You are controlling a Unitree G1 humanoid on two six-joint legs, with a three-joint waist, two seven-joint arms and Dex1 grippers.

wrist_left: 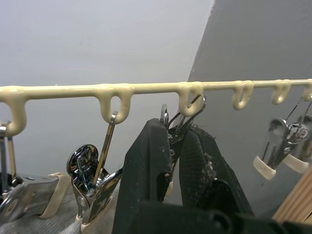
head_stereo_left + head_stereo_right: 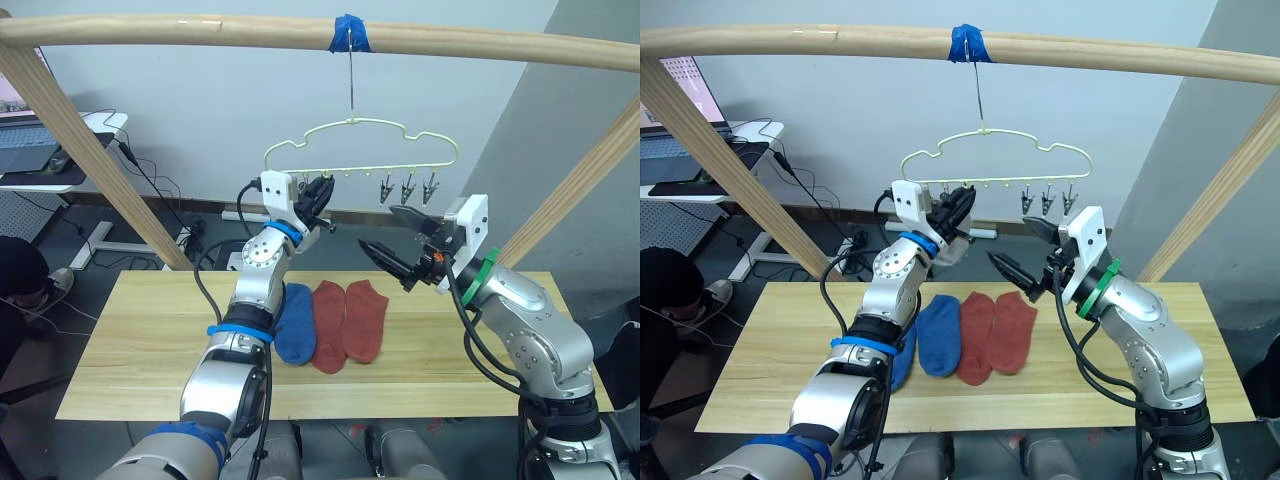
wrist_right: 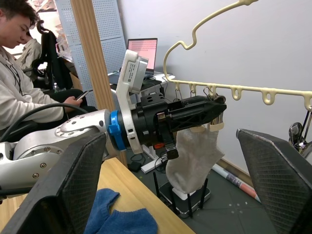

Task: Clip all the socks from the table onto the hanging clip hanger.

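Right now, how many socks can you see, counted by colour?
blue socks: 2
red socks: 2
grey sock: 1
Total: 5

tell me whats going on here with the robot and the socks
The robot is clipping socks onto the pale-yellow clip hanger hung from a wooden pole. Its left gripper is shut on a metal clip on the hanger's row, with a light grey sock hanging there. The right gripper is open and empty nearby. Blue socks and two red socks lie on the table.
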